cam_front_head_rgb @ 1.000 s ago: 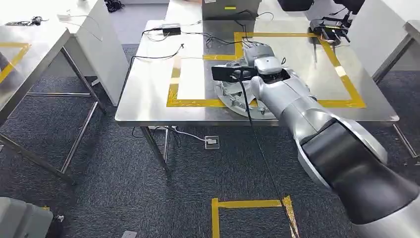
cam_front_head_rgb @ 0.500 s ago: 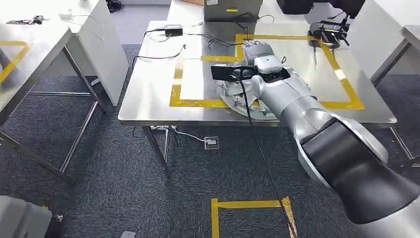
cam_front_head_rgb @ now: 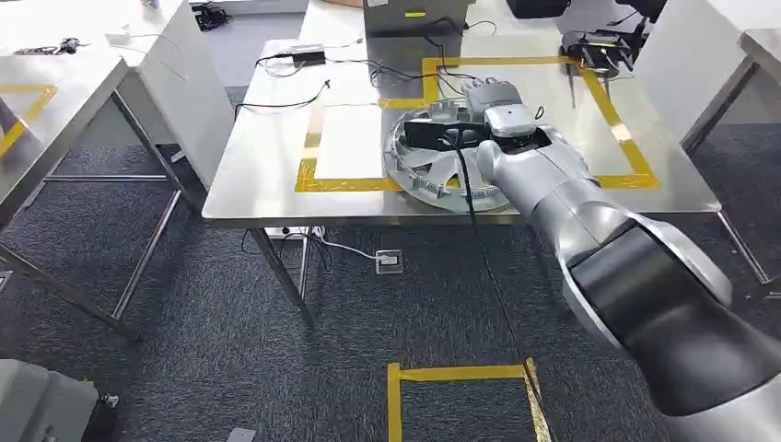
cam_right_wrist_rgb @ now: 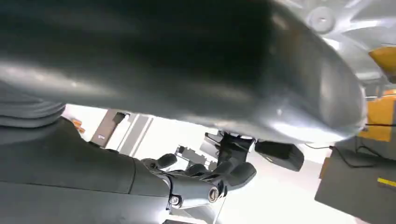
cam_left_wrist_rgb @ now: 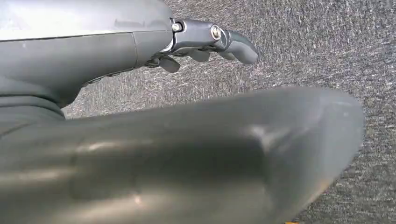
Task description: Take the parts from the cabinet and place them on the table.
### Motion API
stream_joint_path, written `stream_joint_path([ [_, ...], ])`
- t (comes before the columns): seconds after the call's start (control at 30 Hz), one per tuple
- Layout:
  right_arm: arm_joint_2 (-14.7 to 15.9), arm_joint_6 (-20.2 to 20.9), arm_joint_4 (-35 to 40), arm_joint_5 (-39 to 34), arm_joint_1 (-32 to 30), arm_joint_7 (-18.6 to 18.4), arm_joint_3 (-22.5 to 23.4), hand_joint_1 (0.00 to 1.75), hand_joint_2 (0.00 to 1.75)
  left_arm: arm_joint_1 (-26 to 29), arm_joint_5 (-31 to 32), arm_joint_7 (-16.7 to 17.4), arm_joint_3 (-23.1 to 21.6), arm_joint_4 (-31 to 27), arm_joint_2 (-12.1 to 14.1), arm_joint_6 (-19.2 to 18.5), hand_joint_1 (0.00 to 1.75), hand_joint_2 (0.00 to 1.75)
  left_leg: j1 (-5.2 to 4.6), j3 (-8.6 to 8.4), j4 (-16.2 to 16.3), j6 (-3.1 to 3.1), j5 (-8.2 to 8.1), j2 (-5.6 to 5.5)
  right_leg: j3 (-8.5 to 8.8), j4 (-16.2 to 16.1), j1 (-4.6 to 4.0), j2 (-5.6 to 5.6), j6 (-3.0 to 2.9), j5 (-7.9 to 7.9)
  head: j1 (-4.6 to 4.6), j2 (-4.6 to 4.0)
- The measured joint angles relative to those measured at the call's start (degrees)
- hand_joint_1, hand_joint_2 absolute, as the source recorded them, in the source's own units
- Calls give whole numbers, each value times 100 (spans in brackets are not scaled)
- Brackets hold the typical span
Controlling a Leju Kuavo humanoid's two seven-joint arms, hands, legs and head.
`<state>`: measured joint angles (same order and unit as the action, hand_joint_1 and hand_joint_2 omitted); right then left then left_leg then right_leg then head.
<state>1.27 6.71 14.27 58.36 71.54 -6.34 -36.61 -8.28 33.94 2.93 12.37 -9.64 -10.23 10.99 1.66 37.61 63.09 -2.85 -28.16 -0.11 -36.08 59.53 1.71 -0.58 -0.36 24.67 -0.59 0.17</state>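
silver ring part (cam_front_head_rgb: pixel 433 166) on the steel table (cam_front_head_rgb: pixel 267 175), right hand (cam_front_head_rgb: pixel 493 97) over its far rim.
round ribbed metal ring, lying across yellow tape square (cam_front_head_rgb: pixel 635 147); right hand's grip cannot be told. left hand (cam_left_wrist_rgb: pixel 205 44) curled, holding nothing, above grey carpet (cam_left_wrist_rgb: pixel 327 42).

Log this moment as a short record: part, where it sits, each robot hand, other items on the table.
part: round silver ribbed part
location: on the steel table, overlapping the yellow tape frame near the front edge
right robot hand: over the part's far rim; grip hidden
left robot hand: hanging over carpet, fingers curled, holding nothing
other items: black cables, dark device at the far corner
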Motion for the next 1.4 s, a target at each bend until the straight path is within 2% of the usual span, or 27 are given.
stream_joint_path([
  [0.07,4,-2,0,-7,-13,0,0,0,0,-6,7,0,0,-2,0,0,0,0,-10,296,876,-3,-535,-1,-100,1,-35,1,-51,-75,4,0],
  [0.23,4,-2,0,-7,-19,0,0,0,0,-6,7,0,0,-2,0,0,0,0,-14,344,1028,-2,-605,-1,-122,1,-44,1,-57,-92,4,0],
  [0.3,9,-2,0,-9,-40,0,0,0,0,-3,9,0,0,0,0,0,0,0,-27,410,1391,12,-728,-1,-207,3,-81,0,-70,-157,4,0],
  [0.33,15,0,0,-9,-52,0,0,0,0,-5,9,0,0,-2,0,0,0,0,-50,156,1139,65,-524,-1,-312,3,-117,-1,-73,-246,4,0],
  [0.37,33,-4,2,-7,-45,-2,2,0,0,-26,11,4,0,-18,31,0,0,0,-151,-812,-285,220,-389,7,-465,2,-159,1,4,-427,-2,0],
  [0.4,48,-9,2,-9,-48,0,2,0,0,-24,11,0,0,-17,24,0,0,0,-170,-733,-231,206,-259,2,-450,-15,-138,15,40,-465,-9,0],
  [0.5,59,-15,2,-9,-45,0,2,0,0,-22,13,4,0,-17,22,0,0,0,-172,-628,-341,336,-144,2,-449,-129,-136,26,172,-630,0,0],
  [0.53,78,-17,0,-9,-46,0,2,0,0,-34,13,2,0,-15,18,0,0,0,-137,-653,-386,361,-42,46,-485,-93,-106,17,183,-549,20,0],
  [0.57,96,-13,0,-9,-42,0,2,0,0,-43,15,2,2,-17,17,0,0,0,-134,-569,-410,415,43,32,-571,92,-115,28,200,-216,0,0],
  [0.63,114,-17,0,-9,-38,2,2,0,0,-35,22,0,2,-22,0,0,0,0,-129,-394,-410,431,185,34,-777,899,-104,30,255,496,-6,0],
  [0.67,116,-17,0,-9,-49,9,4,0,0,-32,24,0,2,-20,-2,0,0,0,-129,-308,-406,430,245,40,-861,1310,-104,30,272,697,-6,0],
  [0.7,118,-17,0,-9,-64,13,4,0,0,-33,24,0,2,-20,-2,2,0,0,-129,-210,-399,425,318,47,-887,1630,-104,31,284,729,-9,0],
  [0.73,120,-17,0,-9,-78,13,7,0,0,-33,26,2,2,-20,-2,6,0,0,-129,-123,-393,417,381,47,-796,1671,-102,31,287,593,-6,0],
  [0.8,120,-22,0,-7,-81,13,9,0,0,-33,26,7,2,-20,-2,15,0,0,-128,27,-378,391,487,53,-277,1111,-99,33,273,236,-9,0],
  [0.83,120,-24,0,-7,-73,13,11,0,0,-36,30,7,2,-22,-7,22,0,0,-128,76,-361,370,532,53,128,590,-99,34,257,201,-9,0],
  [0.87,120,-28,2,-5,-64,13,11,0,0,-36,33,7,2,-24,-7,26,0,0,-141,114,-350,337,569,51,445,102,-110,32,228,457,-9,0],
  [0.9,114,-33,7,0,-72,13,13,0,0,-38,37,7,2,-26,-7,35,0,0,-149,120,-348,302,608,48,554,-61,-148,24,173,476,9,0],
  [1.0,127,-31,4,20,-63,13,17,0,0,-33,37,13,2,-26,-7,39,0,0,-144,122,-427,189,761,33,472,-77,-165,23,41,366,-4,-2],
  [1.03,120,-26,4,26,-64,17,17,0,0,-27,37,15,2,-24,0,39,0,0,-135,169,-404,155,745,21,433,-125,-108,48,-14,274,-9,0],
  [1.07,107,-20,4,28,-64,31,17,0,0,-26,37,24,2,-24,0,39,0,0,-135,265,-259,126,474,14,368,-138,-111,50,-57,208,5,-2],
  [1.13,105,-22,4,37,-67,79,20,0,0,-28,37,46,2,-24,0,41,0,0,-111,463,495,83,-209,14,217,-137,-111,55,-103,85,20,-2],
  [1.17,98,-22,4,44,-70,105,20,0,0,-29,37,50,4,-24,0,39,0,0,-109,556,941,60,-443,14,137,-134,-113,53,-102,20,24,0],
  [1.2,87,-22,4,46,-84,116,20,0,0,-29,35,50,4,-24,2,42,0,0,-109,593,1279,48,-501,14,56,-132,-113,51,-95,-46,26,0],
  [1.27,83,-22,4,74,-137,125,20,0,0,-30,35,52,4,-26,0,39,0,0,-101,374,1262,43,-195,15,-104,-121,-112,53,-69,-171,26,-2],
  [1.33,83,-31,4,92,-163,148,18,0,0,-39,37,55,4,-31,2,41,0,0,-92,-205,530,60,96,15,-250,-90,-106,54,-20,-275,26,0],
  [1.37,83,-42,9,100,-159,173,20,0,0,-57,39,55,4,-35,2,41,0,0,-89,-546,-11,75,-142,11,-308,-59,-108,55,24,-323,26,0],
  [1.4,90,-59,11,109,-158,188,20,0,0,-62,44,52,4,-39,2,46,0,0,-136,-743,-336,129,-262,-12,-350,-32,-120,60,65,-363,20,0],
])
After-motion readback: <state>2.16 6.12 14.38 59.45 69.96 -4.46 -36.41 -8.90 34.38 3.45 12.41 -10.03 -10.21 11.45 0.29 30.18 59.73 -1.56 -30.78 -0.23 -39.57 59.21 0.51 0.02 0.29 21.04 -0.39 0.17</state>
